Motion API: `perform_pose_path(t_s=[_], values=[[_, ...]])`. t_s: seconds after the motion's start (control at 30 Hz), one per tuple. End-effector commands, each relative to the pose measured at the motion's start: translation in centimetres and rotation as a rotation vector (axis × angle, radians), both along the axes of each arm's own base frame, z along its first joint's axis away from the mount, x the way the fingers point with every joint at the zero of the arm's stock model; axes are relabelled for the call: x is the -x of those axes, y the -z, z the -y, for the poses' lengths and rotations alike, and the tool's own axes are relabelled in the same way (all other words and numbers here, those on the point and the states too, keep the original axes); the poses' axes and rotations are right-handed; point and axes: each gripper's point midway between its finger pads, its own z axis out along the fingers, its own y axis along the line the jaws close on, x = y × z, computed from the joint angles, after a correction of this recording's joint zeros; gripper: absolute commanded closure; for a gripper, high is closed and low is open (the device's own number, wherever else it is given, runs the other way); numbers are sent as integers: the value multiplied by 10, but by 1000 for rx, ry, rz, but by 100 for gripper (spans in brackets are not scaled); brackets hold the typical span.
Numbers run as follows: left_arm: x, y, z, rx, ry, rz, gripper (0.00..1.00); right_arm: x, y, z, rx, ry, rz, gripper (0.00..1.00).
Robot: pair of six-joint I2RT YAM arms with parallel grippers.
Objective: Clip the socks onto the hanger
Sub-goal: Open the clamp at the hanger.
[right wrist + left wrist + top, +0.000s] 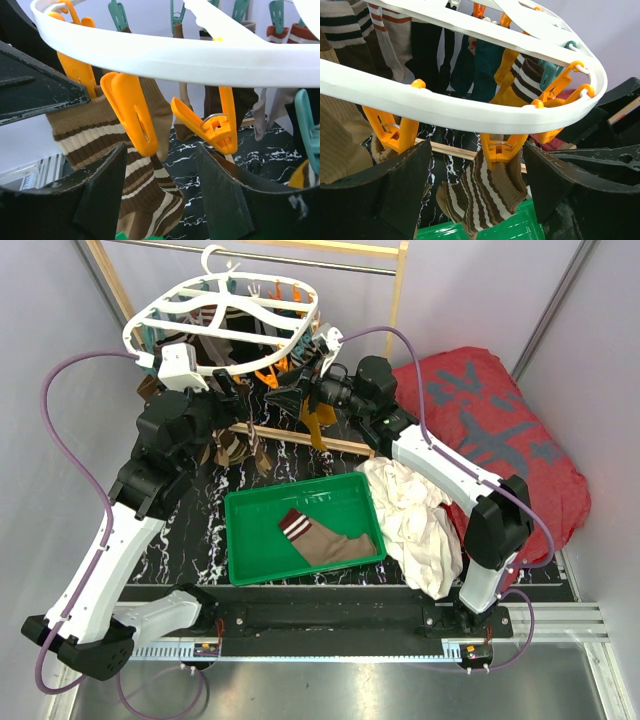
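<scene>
The white oval hanger (150, 312) hangs from the rack with several socks clipped under it. My left gripper (235, 390) and right gripper (293, 390) are both raised beneath its front rim, close together. In the left wrist view the hanger rim (445, 107) crosses above my open left gripper (477, 170). A brown-and-cream striped sock (485, 195) hangs from an orange clip (501, 147) between the fingers, untouched. My right gripper (161, 165) is open under the rim (200, 60), with an orange clip (132, 115) and a striped sock (145, 195) between its fingers. One brown sock (330, 540) lies in the tray.
A green tray (250, 510) sits mid-table on the black marble top (190, 540). A crumpled white cloth (415, 520) lies to its right, beside a big red cushion (500, 430). The wooden rack (398, 290) stands at the back. A second orange clip (215, 130) hangs over my right finger.
</scene>
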Motion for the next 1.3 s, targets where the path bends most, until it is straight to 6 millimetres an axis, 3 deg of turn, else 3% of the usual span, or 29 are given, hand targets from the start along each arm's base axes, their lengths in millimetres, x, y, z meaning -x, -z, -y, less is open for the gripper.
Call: perform_pose_path(t_s=[0.0, 0.2, 0.33, 0.5, 0.6, 0.77, 0.93, 1.1, 1.27], values=[[1, -16, -6, 10, -19, 50, 22, 12, -41, -3, -61, -70, 85, 36], [2, -18, -6, 19, -13, 52, 22, 15, -50, -5, -66, -95, 105, 42], [2, -20, -4, 28, -5, 55, 23, 18, -52, -5, -61, -107, 103, 55], [12, -38, -1, 71, 32, 85, 22, 22, -49, -4, -48, -115, 93, 91], [20, -49, -1, 86, 46, 94, 22, 28, -51, -4, -53, -115, 95, 100], [36, -69, -2, 102, 87, 118, 21, 37, -57, -8, -18, -40, 132, 100], [55, -82, 11, 101, 200, 107, 21, 42, -59, -10, -1, 40, 148, 100], [60, -74, 35, 126, 325, 56, 21, 47, -54, -16, 24, 65, 120, 100], [53, -66, 45, 127, 351, 19, 21, 51, -50, -22, 48, 64, 111, 100]])
